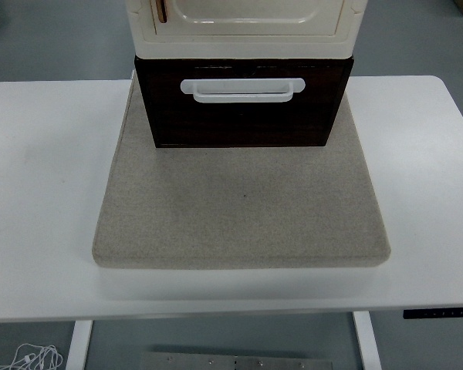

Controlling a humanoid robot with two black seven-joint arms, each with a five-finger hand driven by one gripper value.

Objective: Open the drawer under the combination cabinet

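A cream-coloured cabinet point(247, 27) stands at the back of a beige felt mat point(243, 204), its top cut off by the picture's upper edge. Under it sits a dark brown drawer point(243, 112) with a white bar handle point(242, 89) across its front. The drawer front lines up with the cabinet base and looks pushed in. Neither of my arms or hands shows anywhere in the head view.
The mat lies on a white table point(38, 177) with bare surface to the left, right and front of it. A black control panel point(440, 313) sits under the table's near right edge. White cables point(31, 358) lie on the floor below.
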